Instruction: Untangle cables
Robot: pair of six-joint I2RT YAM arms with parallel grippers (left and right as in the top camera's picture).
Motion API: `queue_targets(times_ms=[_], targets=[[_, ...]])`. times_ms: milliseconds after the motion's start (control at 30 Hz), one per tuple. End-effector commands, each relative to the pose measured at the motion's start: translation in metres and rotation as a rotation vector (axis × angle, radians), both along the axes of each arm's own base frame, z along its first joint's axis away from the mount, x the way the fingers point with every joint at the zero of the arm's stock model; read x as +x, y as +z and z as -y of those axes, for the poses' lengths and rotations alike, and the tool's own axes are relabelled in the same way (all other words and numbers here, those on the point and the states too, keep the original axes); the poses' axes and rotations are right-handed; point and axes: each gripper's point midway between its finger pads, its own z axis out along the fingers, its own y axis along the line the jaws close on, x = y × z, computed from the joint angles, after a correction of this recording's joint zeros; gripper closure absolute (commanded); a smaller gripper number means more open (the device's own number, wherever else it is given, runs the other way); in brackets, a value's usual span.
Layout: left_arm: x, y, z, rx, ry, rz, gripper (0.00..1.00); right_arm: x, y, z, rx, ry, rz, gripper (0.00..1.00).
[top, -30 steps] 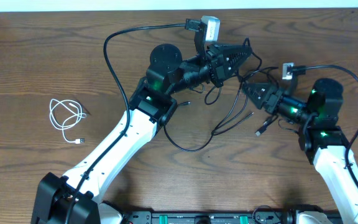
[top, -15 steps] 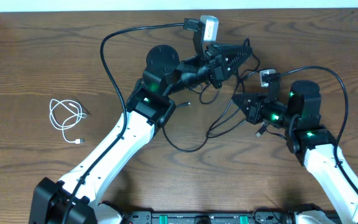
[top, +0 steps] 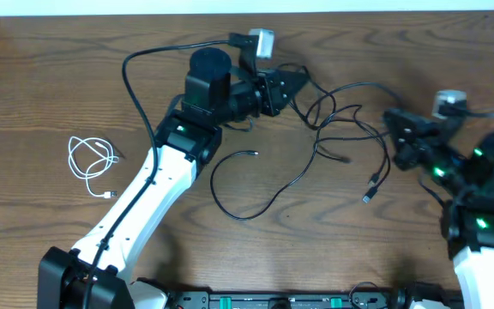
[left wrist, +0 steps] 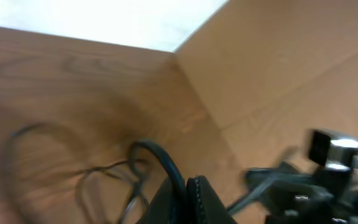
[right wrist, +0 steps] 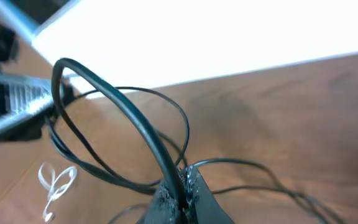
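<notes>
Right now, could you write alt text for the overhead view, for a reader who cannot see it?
Two robot arms hold a loose tangle of black cables between them over a wooden table: the left gripper and the right gripper each pinch a strand. A coiled white cable lies apart, far left.

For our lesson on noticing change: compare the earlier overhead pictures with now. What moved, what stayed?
The right fingers closed on the black cables and pulled right; the left fingers, already gripping them, drew left, spreading the tangle. The white cable stayed put.
</notes>
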Motion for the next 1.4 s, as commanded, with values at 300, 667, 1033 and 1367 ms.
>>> queue_targets(times_ms=[300, 667, 1033, 1367], targets=[[0.044, -0.021, -0.055, 0.245, 0.361, 0.071, 0.92, -0.03, 0.038, 0.107, -0.064, -0.446, 0.087, 0.99], [0.07, -0.043, -0.144, 0.497, 0.852, 0.043, 0.92, -0.051, -0.005, 0.184, -0.049, -0.886, -0.126, 0.99], [0.07, -0.043, -0.145, 0.497, 0.859, 0.042, 0.92, -0.065, -0.036, 0.196, -0.075, -0.988, -0.267, 0.99], [0.063, -0.03, -0.22, 0.581, 1.306, 0.048, 0.92, -0.087, -0.052, 0.218, -0.032, -1.185, -0.354, 0.99]])
